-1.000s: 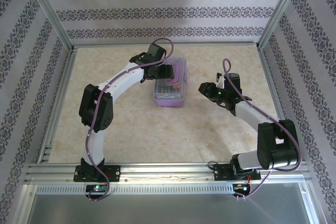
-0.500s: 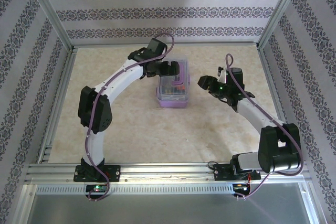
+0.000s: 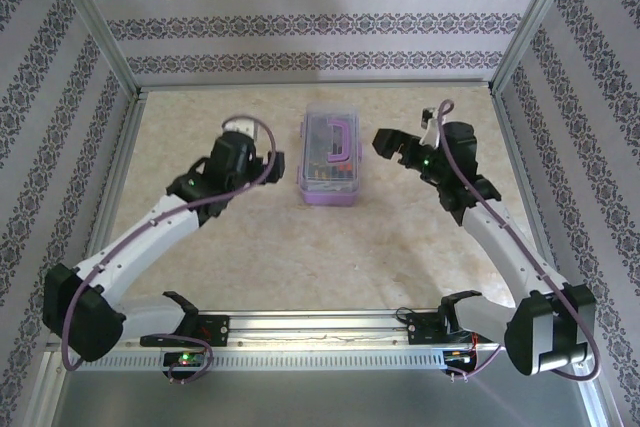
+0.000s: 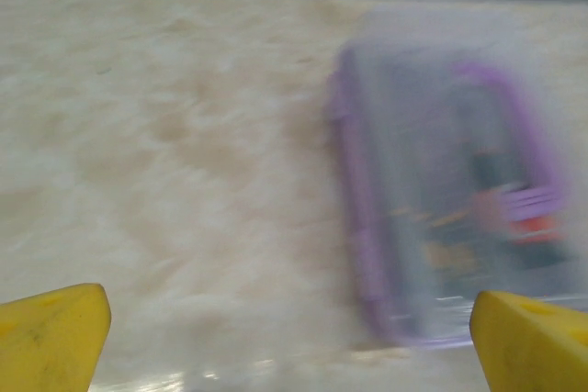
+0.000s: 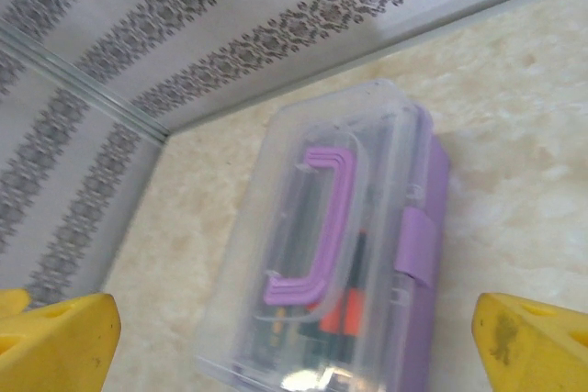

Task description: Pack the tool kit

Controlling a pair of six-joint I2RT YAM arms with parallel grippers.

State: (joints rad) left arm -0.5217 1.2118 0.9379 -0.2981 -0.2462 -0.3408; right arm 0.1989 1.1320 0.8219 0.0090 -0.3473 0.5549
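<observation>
Tool kit sitting shut on bench; jaws flanking at 9 and 3 o'clock, both gaping empty: packing seeming done.

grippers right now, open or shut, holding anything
left gripper: open, holding nothing
right gripper: open, holding nothing

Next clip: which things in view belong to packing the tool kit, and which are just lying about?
Belongs to the job:
- tool kit, lid down
- its purple handle
- orange-handled pieces inside
- left tool and right tool, both open, apart from the box

Just surroundings:
- table
- patterned walls
- metal frame
</observation>
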